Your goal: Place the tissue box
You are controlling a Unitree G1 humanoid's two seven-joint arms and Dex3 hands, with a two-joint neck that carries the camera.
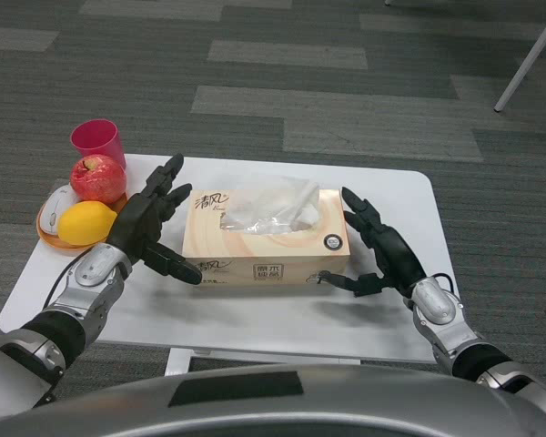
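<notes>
A tan tissue box (266, 241) with a clear plastic tissue tuft on top lies flat in the middle of the white table (391, 196). My left hand (153, 221) is at the box's left end, fingers spread, fingertips close to or touching its side. My right hand (378, 246) is at the box's right end, fingers spread, thumb reaching toward the lower right corner. Neither hand grips the box; it rests on the table.
At the table's left edge an orange plate (50, 238) carries a red apple (97, 177), a yellow lemon (85, 223) and a white object. A pink cup (97, 141) stands behind them. Grey carpet surrounds the table; a white leg shows top right.
</notes>
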